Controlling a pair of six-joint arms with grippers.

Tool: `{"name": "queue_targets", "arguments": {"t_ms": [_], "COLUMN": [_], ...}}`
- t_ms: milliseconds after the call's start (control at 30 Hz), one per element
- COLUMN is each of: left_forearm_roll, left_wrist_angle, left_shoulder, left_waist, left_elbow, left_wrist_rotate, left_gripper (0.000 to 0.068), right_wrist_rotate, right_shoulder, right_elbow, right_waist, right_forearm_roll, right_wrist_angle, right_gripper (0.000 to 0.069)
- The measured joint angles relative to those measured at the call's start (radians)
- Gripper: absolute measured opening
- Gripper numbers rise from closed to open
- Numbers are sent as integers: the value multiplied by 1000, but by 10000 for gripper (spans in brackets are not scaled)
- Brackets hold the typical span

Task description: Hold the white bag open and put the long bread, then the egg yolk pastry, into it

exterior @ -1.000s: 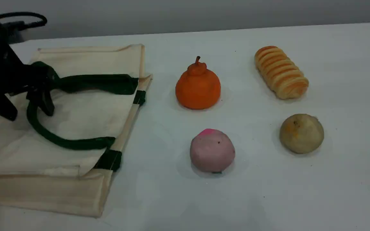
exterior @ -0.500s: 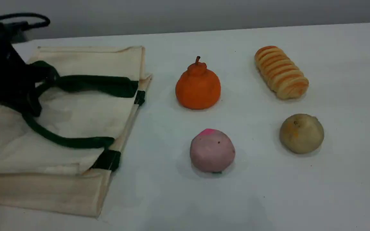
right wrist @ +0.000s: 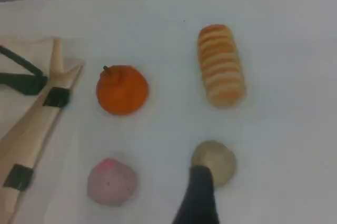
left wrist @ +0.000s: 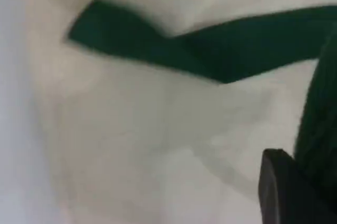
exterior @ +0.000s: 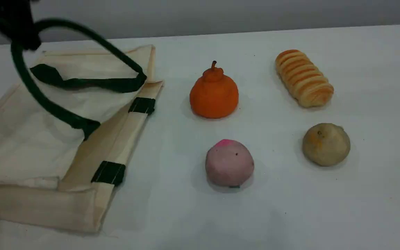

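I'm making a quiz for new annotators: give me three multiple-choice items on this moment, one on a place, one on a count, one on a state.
1. Where does the long bread lie?
A. Inside the white bag
B. On the table, beyond the egg yolk pastry
C. In the right gripper

2. How many food items lie on the table?
A. Two
B. Four
C. Six

3. What is the left gripper doing?
A. Gripping a green handle, lifted off the bag
B. Resting open on the table
C. Holding the pink ball

Answers: 1 B, the loaf sits on bare table beyond the egg yolk pastry. 2 B, bread, pastry, orange fruit and pink ball. 3 A, the green handle arches up from the white bag to the shut gripper.
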Motion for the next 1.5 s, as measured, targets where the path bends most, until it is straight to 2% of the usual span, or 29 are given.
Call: {"name": "queue_targets", "arguments": {"t_ms": [167, 267, 367, 533, 700, 833, 1100, 1500], "left_forearm_roll": [-165, -246, -285, -230, -208, -143, -135, -127], "left_wrist_angle": [149, 153, 154, 151, 156, 150, 152, 152], "left_shoulder": [0, -7, -29, -46, -55, -59, -141, -198], "left_waist": [0, -4, -36, -102, -150, -151, -151, -151], "left_elbow": [-144, -227, -279, -314, -345, -365, -365, -363], "left_wrist_rotate": [168, 217, 235, 248, 285, 277, 273, 307], "left_gripper": [73, 73, 73, 73, 73, 73, 73, 73], "right_wrist_rotate": [-1, -1, -1, -26, -52, -71, -94, -131], "right_shoulder": [0, 2, 29, 102, 182, 245, 362, 533], "right_elbow": [0, 0, 0, 0, 0, 0, -3, -85], "right_waist": [0, 0, 0, 0, 0, 0, 0, 0], "right_forearm_roll": [0, 0, 0, 2, 3, 3, 11, 11], "right_wrist_angle": [2, 2, 1, -7, -54, -96, -163, -231], "right_gripper": [559, 559, 559, 559, 559, 559, 559, 559]}}
